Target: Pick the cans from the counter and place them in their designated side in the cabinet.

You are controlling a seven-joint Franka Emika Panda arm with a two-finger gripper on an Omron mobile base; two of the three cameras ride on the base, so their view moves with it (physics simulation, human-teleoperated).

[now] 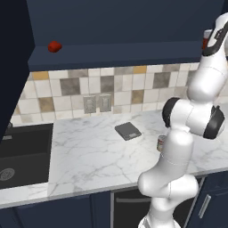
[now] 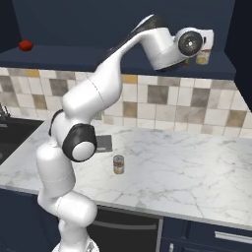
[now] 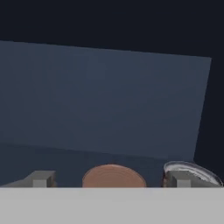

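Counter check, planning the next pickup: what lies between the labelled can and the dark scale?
Bare marble counter between can and scale, in the right base view.

The white arm's last link covers most of the small red cylindrical tin (image 2: 189, 60) on the dark navy wall cupboard's open shelf (image 2: 123, 54). In the left base view the arm hides half the yellow-green-and-red labelled tin (image 1: 160, 143) on the white marble table (image 1: 89, 156). The dark sink basin (image 1: 24, 156) is cut off at the left edge.
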